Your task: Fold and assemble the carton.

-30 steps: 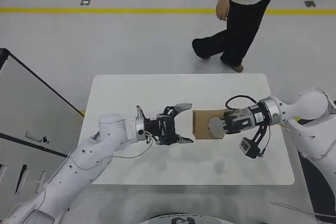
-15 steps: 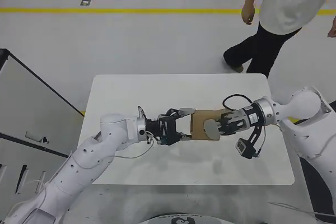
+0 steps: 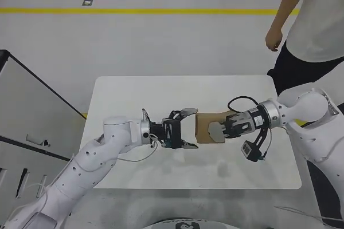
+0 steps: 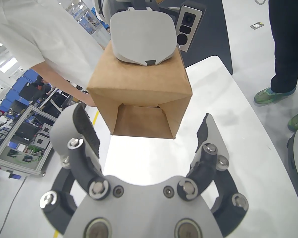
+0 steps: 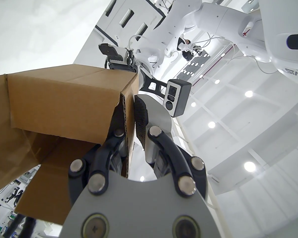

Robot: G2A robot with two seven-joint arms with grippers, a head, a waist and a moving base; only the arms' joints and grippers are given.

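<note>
Couldn't see the carton's [image 3: 204, 127] far end, buried under the right gripper [image 3: 217, 130]; cropped by right wrist view's edge too.

Left tool [image 4: 142, 118] agape, right tool [image 5: 129, 125] clamped.

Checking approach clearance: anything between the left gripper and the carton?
Nothing. In the left wrist view only bare table shows between the open left gripper and the open end of the carton. The top view agrees.

right pincer [image 3: 217, 130] gripping carton [image 3: 204, 127], left pincer [image 3: 192, 128] spread beside it, white table [image 3: 160, 91]
</note>
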